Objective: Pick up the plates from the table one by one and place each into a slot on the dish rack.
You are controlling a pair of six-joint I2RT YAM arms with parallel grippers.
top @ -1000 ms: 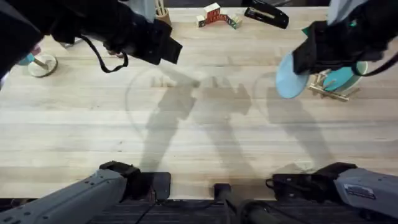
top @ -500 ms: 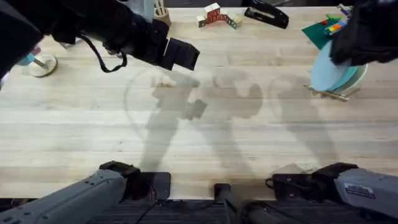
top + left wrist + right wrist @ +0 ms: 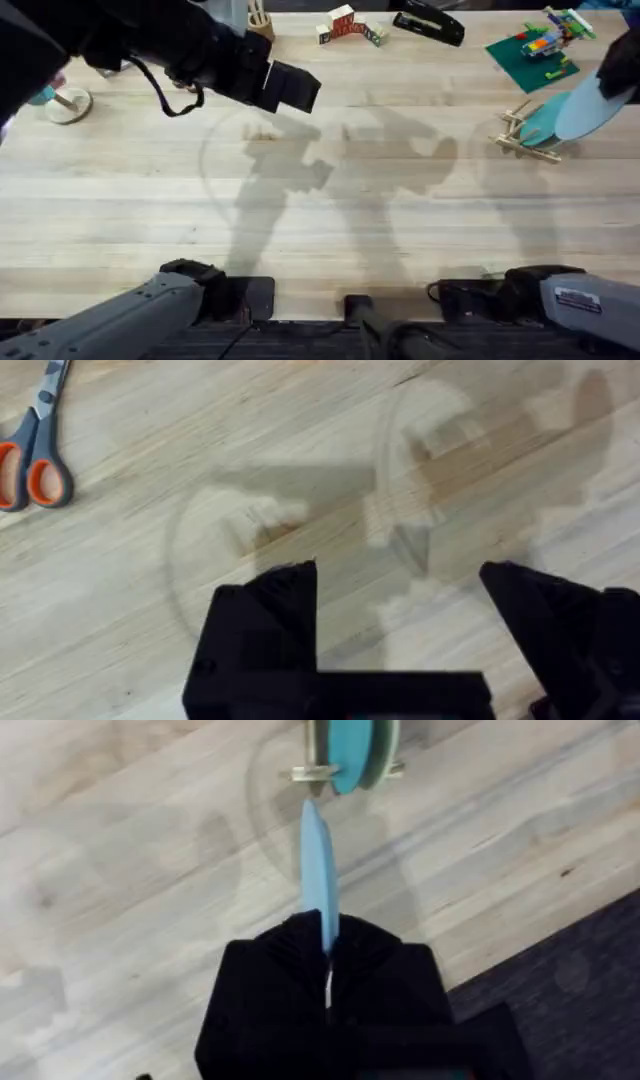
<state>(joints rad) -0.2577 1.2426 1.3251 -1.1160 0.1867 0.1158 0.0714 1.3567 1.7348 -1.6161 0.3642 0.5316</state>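
My right gripper is shut on the rim of the sky blue plate, which it holds on edge above the table. In the overhead view this plate hangs at the far right, just right of the dish rack, under the right gripper. The teal plate stands upright in a slot of the rack; the right wrist view shows the teal plate between the rack's dowels, beyond the held plate. My left gripper is open and empty over bare wood, seen at the upper left.
A green brick baseplate with a small brick model lies behind the rack. Wooden blocks and a black stapler sit at the far edge. Scissors lie near the left arm. The table runs on to the right of the rack.
The right arm carried the sky blue plate rightward, from left of the rack to just right of it. The left gripper opened in place, then held still.
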